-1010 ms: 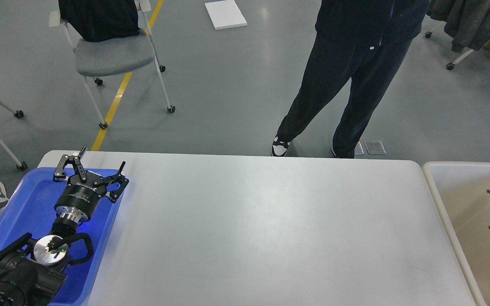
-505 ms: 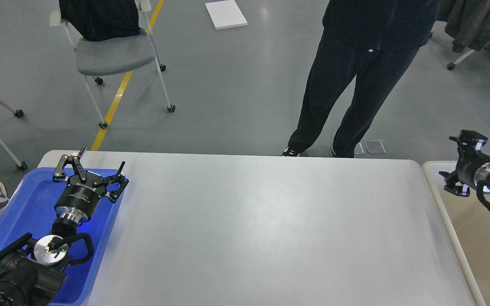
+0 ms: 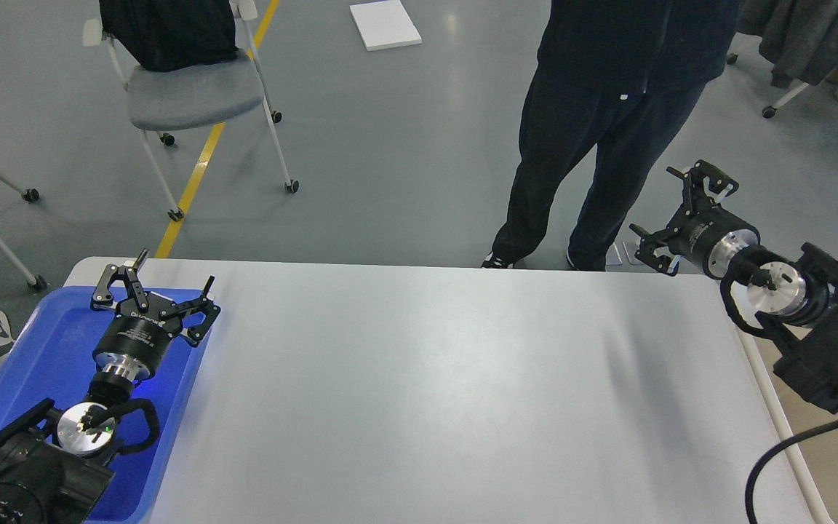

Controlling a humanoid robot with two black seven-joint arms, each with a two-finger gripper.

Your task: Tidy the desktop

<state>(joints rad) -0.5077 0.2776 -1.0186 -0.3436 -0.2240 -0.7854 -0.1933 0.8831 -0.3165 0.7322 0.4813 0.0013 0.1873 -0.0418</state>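
The desktop [image 3: 426,386] is a wide white-grey tabletop with rounded corners, and its surface carries no loose objects. My left gripper [image 3: 172,269] is open and empty, held over the far end of the blue tray [image 3: 41,364] at the table's left edge. My right gripper [image 3: 663,207] is open and empty, raised above the table's far right corner, its fingers pointing up and to the left.
A beige bin [image 3: 812,466] stands off the table's right edge, mostly hidden by my right arm. A person in dark clothes [image 3: 593,145] stands just beyond the far edge. A wheeled grey chair [image 3: 186,94] stands at the far left.
My right arm has risen from over the beige bin and swung up and left to the far right corner. The left arm has not moved. The person shifted their feet slightly.
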